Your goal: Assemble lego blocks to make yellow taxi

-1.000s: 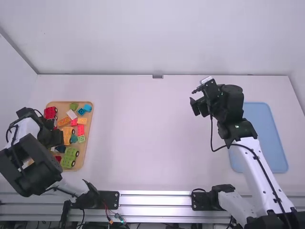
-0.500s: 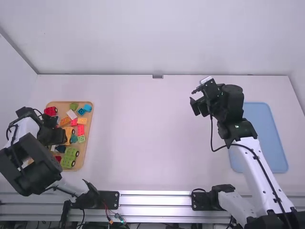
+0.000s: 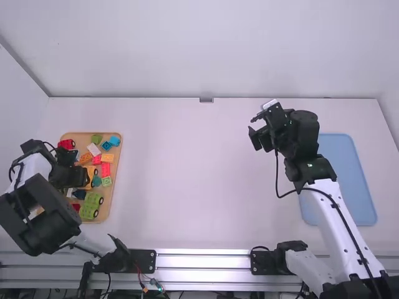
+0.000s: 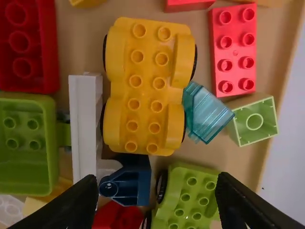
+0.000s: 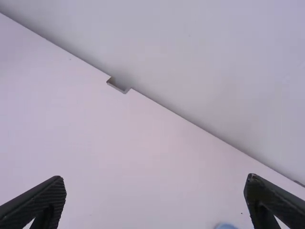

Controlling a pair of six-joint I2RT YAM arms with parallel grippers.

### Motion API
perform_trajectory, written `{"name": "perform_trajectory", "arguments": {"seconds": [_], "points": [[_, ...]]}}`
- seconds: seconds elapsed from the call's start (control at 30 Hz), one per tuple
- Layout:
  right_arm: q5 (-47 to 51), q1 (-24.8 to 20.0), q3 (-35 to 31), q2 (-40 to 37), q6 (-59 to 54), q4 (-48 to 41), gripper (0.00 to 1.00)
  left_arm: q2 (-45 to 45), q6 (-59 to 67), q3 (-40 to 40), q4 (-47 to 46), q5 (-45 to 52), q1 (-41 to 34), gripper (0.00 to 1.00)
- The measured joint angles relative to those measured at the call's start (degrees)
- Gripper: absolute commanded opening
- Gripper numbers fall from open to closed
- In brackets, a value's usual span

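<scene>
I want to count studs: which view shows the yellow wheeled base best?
The left wrist view: there the yellow wheeled base lies whole, its studs distinct. The high view shows it small, partly behind the left arm.

L hand [image 3: 78, 177] & R hand [image 3: 255, 129] both open.

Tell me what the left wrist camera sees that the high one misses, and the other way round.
Left wrist view: open fingers of the left gripper, plus countable studs on the yellow wheeled base.
High view: blue tray, right arm, white brick.
Both: that yellow base, the green wheeled base, the wooden tray.
</scene>
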Motion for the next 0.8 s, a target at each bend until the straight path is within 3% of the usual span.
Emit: {"name": "perform_trajectory", "arguments": {"seconds": [0.63, 0.8], "points": [[0.0, 0.0, 0.0, 0.0, 0.0, 0.0, 0.98, 0.0, 0.5, -4.0, 5.4, 2.6, 0.0, 0.60], [0.0, 0.0, 0.0, 0.0, 0.0, 0.0, 0.99, 0.6, -1.2, -4.1, 6.5, 1.2, 0.0, 0.63]]}}
